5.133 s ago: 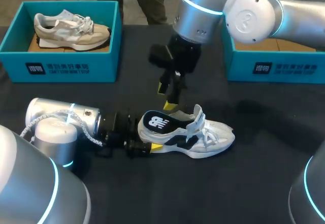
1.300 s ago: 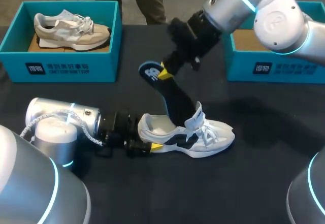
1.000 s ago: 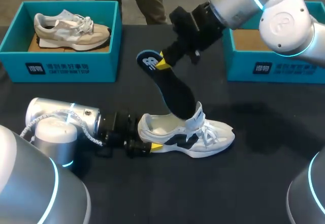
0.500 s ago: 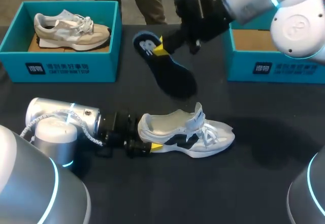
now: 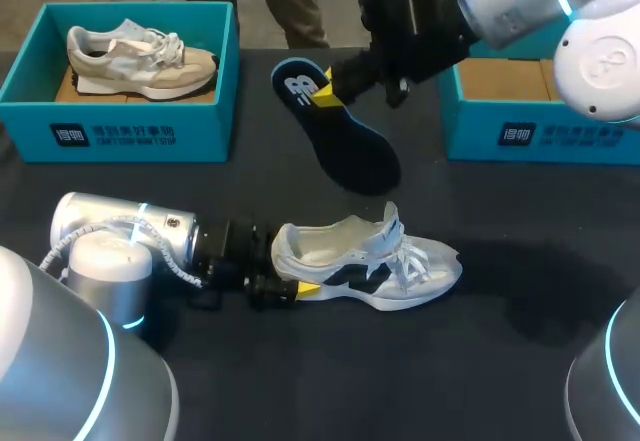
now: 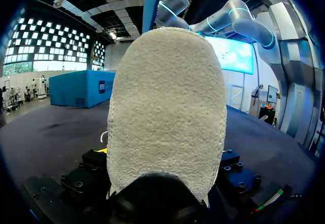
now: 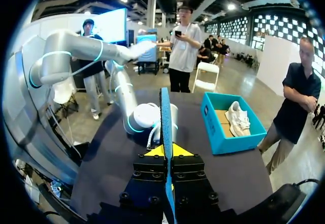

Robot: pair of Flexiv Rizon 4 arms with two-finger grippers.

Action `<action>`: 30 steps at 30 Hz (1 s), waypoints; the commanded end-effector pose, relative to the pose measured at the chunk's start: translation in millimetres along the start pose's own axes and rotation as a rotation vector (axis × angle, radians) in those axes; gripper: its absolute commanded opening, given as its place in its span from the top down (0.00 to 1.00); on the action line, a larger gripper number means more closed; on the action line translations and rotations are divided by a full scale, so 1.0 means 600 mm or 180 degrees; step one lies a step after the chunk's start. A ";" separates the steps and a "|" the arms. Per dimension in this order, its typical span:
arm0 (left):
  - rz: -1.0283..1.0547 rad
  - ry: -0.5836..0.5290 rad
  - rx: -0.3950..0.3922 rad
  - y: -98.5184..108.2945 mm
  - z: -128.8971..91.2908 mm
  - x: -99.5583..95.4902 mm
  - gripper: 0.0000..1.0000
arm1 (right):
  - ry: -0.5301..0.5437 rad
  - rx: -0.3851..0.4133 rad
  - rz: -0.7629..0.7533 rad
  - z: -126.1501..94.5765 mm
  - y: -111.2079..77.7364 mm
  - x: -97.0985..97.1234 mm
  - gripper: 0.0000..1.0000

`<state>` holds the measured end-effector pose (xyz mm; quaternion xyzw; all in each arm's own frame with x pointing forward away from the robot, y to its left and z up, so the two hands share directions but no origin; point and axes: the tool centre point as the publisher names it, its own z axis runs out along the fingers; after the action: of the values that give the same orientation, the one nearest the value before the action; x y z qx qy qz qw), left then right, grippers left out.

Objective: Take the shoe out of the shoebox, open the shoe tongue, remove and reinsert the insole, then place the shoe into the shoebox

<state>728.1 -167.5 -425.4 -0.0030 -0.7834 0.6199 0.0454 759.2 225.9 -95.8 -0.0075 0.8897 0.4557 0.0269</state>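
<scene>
A white and navy shoe (image 5: 385, 258) lies on its sole on the dark table, toe to the right. My left gripper (image 5: 296, 273) comes in flat along the table and is shut wide on the shoe's heel (image 6: 167, 112), one yellow tip showing at the near side. The dark insole (image 5: 342, 133) with a blue rim hangs in the air above and behind the shoe, fully out of it. My right gripper (image 5: 324, 94) is shut on the insole's heel end. In the right wrist view the insole (image 7: 165, 122) stands edge-on between the yellow tips (image 7: 163, 150).
A teal shoebox (image 5: 130, 136) at the back left holds a beige shoe (image 5: 140, 59). A second teal shoebox (image 5: 540, 131) stands at the back right under my right arm, its brown floor showing. The first box (image 7: 210, 127) also appears in the right wrist view.
My right gripper has drawn the insole up out of the shoe and lifted it almost straight up. The left gripper and the shoe have stayed put.
</scene>
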 end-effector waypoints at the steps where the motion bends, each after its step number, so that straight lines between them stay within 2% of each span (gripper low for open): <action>1: 0.0000 -0.0007 0.0000 0.001 0.001 0.001 1.00 | -0.0020 -0.0127 0.0046 -0.003 0.006 0.002 1.00; 3: 0.0000 -0.0007 0.0000 0.001 0.001 0.001 1.00 | -0.0053 -0.0284 0.0110 -0.016 0.017 0.009 1.00; 11: 0.0000 -0.0007 0.0000 0.001 0.001 0.001 1.00 | -0.0057 -0.0454 0.0336 -0.044 0.044 0.041 1.00; 17: 0.0000 -0.0007 0.0000 0.001 0.001 0.001 1.00 | 0.0063 -0.0630 0.0501 -0.066 0.063 0.064 1.00; 26: 0.0000 -0.0007 0.0000 0.001 0.001 0.001 1.00 | 0.0173 -0.0738 0.0785 -0.108 0.101 0.094 1.00; 30: 0.0000 -0.0007 0.0000 0.001 0.001 0.001 1.00 | 0.0189 -0.0714 0.0932 -0.143 0.129 0.114 1.00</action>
<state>728.1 -167.5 -425.5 -0.0030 -0.7834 0.6199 0.0454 694.9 211.4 -1.5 0.0999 0.8192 0.5603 -0.0709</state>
